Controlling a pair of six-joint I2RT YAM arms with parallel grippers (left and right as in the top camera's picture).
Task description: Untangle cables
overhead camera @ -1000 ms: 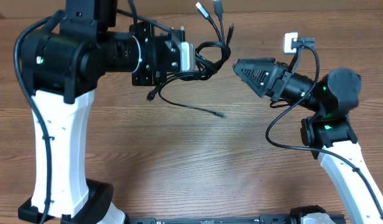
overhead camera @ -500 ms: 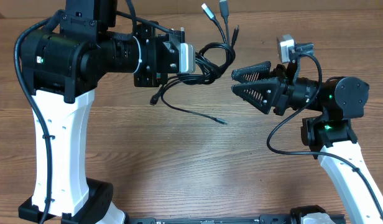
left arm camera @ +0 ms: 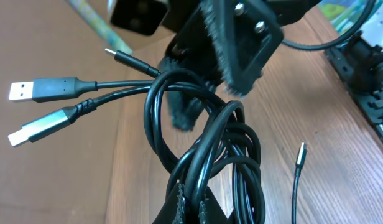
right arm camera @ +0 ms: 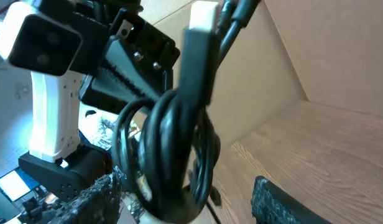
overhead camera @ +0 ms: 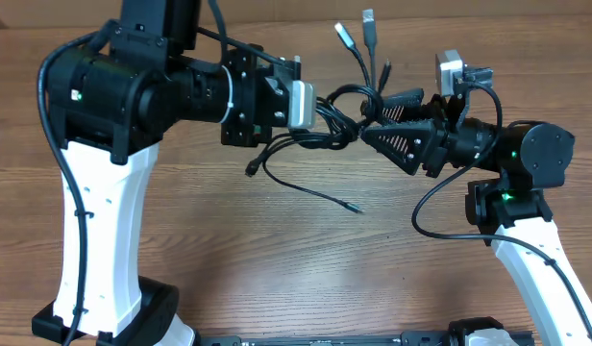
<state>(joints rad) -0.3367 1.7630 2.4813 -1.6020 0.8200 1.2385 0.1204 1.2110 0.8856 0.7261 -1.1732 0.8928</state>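
Note:
A tangled bundle of thin black cables [overhead camera: 342,117] hangs in the air between my two grippers. My left gripper [overhead camera: 315,113] is shut on the bundle's strands [left arm camera: 207,155]. Silver and black USB plug ends [overhead camera: 358,34] stick up from the knot; they also show in the left wrist view [left arm camera: 42,106]. A loose cable end [overhead camera: 315,192] trails down over the table. My right gripper [overhead camera: 378,120] is open, its fingers on either side of the knot [right arm camera: 173,143], not closed on it.
The wooden table [overhead camera: 277,259] lies under the arms. The left arm's white base [overhead camera: 94,240] stands at the left, the right arm's base [overhead camera: 536,269] at the right. A thick black arm wire [overhead camera: 440,207] loops beside the right arm.
My left gripper has carried the bundle to the right, toward the right gripper. My right gripper stayed open and its fingers now sit around the knot.

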